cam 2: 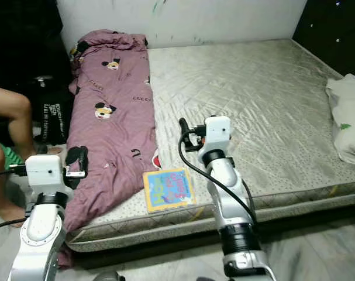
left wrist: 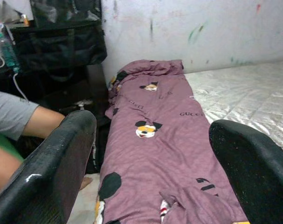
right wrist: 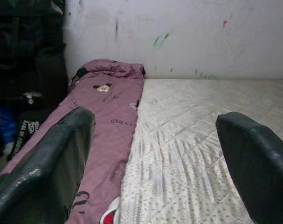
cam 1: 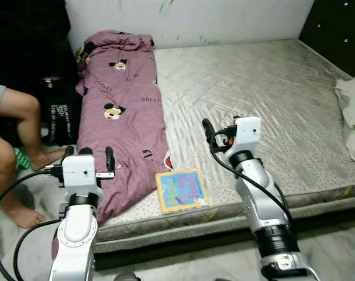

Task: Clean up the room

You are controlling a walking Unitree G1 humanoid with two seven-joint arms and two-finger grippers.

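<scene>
A purple blanket (cam 1: 121, 117) printed with cartoon mice lies rolled along the left side of a bare grey mattress (cam 1: 253, 82). Its near end hangs over the front edge. A colourful children's book (cam 1: 181, 189) lies flat at the front edge, just right of the blanket. My left gripper (cam 1: 89, 155) is raised in front of the blanket's near end, open and empty. My right gripper (cam 1: 221, 126) hovers over the mattress beyond the book, open and empty. The left wrist view looks along the blanket (left wrist: 155, 140); the right wrist view looks along the blanket's right edge (right wrist: 108, 116).
A person sits at the left with bare legs (cam 1: 19, 111) and feet on the floor beside the bed. A black bag (cam 1: 63, 114) stands against the bed's left side. A white pillow (cam 1: 354, 114) lies at the mattress's right edge. A marked white wall (cam 1: 195, 17) runs behind.
</scene>
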